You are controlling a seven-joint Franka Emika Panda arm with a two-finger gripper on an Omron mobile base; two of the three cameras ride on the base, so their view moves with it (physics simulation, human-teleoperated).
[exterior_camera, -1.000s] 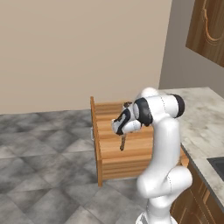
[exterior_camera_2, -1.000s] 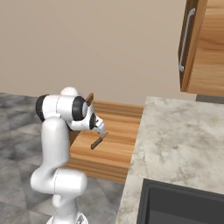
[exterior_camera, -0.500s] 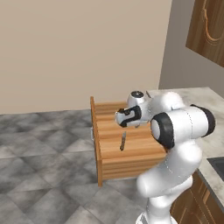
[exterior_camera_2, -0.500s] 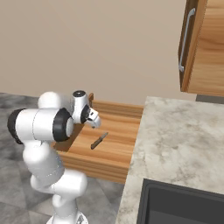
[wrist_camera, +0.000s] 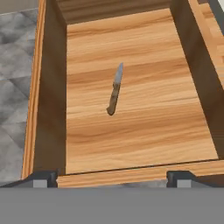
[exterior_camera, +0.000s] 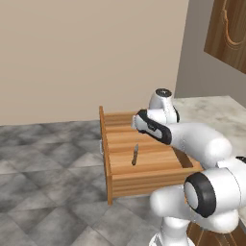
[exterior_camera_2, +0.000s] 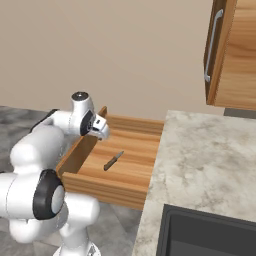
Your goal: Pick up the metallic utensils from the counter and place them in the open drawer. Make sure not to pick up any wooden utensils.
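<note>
Below the gripper (wrist_camera: 111,177) — jaws wide, holding nothing — the knife (wrist_camera: 115,89) lies flat on the drawer (wrist_camera: 144,131) floor toward twelve o'clock in the hand view, long axis running one to seven — apparently already delivered.

Lighting is even and diffuse, with no glare. Inside the drawer (wrist_camera: 131,131), the side walls look dark, but the plank bottom is evenly lit. Rendering is soft and slightly blurred throughout; wood grain stays legible. No edge distortion is visible.
</note>
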